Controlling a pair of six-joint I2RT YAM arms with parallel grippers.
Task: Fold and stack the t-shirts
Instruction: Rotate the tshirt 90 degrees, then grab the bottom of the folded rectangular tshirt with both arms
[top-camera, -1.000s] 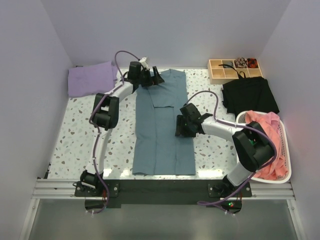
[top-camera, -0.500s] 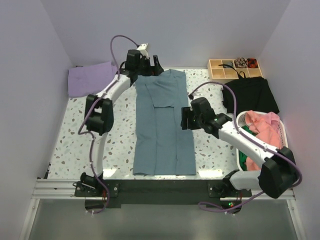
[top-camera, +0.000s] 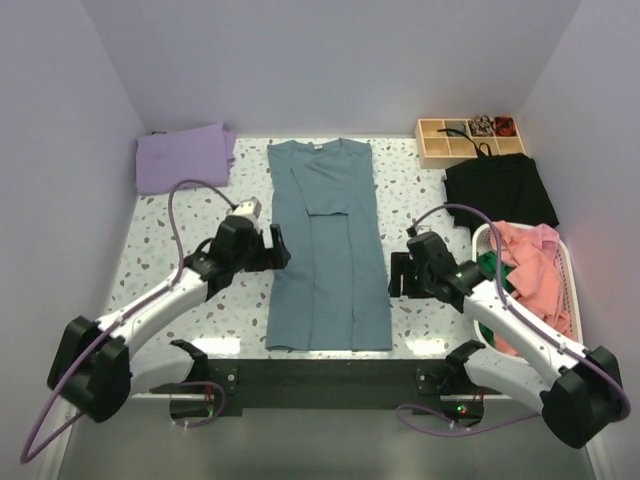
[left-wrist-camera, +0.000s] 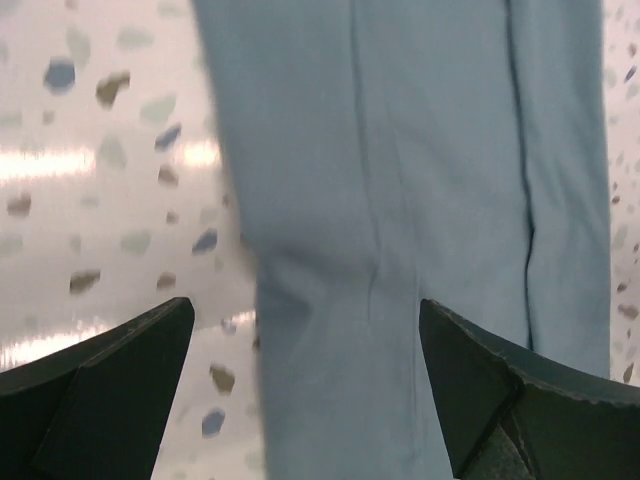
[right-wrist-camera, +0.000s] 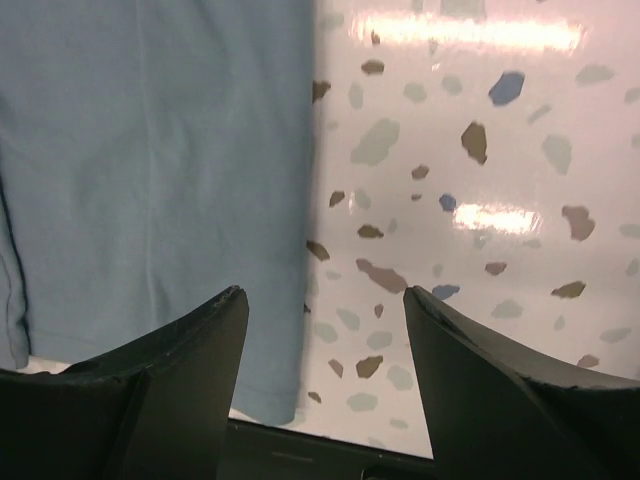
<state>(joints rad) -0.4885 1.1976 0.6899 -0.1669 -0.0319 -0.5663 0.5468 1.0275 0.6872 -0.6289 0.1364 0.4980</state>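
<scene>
1. Top view: the blue shirt (top-camera: 328, 250), folded into a long strip, lies flat at the table's centre. The lavender shirt (top-camera: 183, 157) lies in the far left corner. Pink shirts (top-camera: 530, 262) fill the basket (top-camera: 482, 234) on the right.
2. Left wrist view: the left gripper (left-wrist-camera: 305, 310) hangs over the blue shirt's left edge, jaws wide apart, empty.
3. Right wrist view: the right gripper (right-wrist-camera: 325, 295) hangs over its right edge, jaws apart, empty.
</scene>
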